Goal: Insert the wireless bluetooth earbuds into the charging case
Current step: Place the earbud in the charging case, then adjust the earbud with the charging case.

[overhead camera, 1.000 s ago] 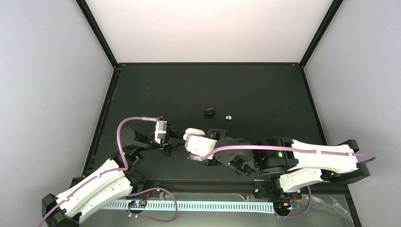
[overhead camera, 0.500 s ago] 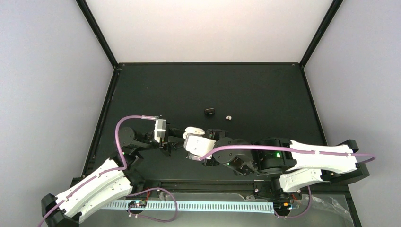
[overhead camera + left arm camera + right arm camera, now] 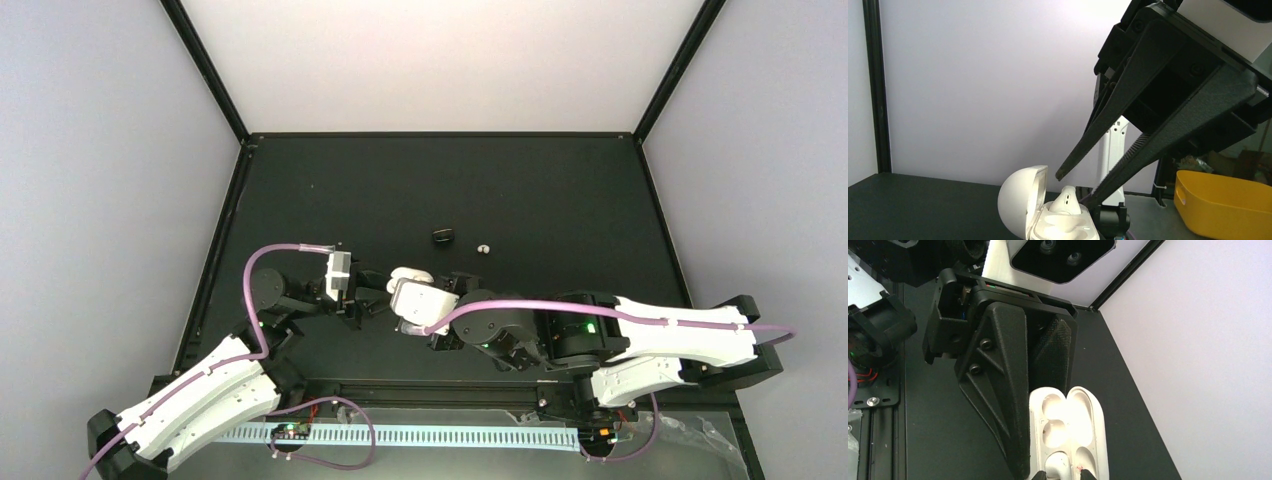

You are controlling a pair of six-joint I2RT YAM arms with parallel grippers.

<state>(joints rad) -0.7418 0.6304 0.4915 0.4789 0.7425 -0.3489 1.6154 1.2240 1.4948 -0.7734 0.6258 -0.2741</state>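
Observation:
The white charging case [image 3: 410, 276] is open, and my left gripper [image 3: 372, 300] is shut on it just above the table. In the left wrist view the lid [image 3: 1020, 200] stands up on the left and one white earbud [image 3: 1068, 199] sits upright in a slot. My right gripper [image 3: 1073, 187] reaches down over the case, with its fingertips a little apart on either side of that earbud. In the right wrist view my right gripper [image 3: 1062, 475] flanks the earbud [image 3: 1060, 464] in the case [image 3: 1070, 420]. The left gripper's fingers [image 3: 1003, 390] lie along the case's side.
A second small white earbud [image 3: 483, 248] and a small black piece [image 3: 443, 236] lie on the black table beyond the grippers. A yellow bin [image 3: 1218, 205] stands off the table behind the right arm. Black frame posts edge the table.
The right wrist has turned slightly but barely shifted. The left arm and the case have barely moved.

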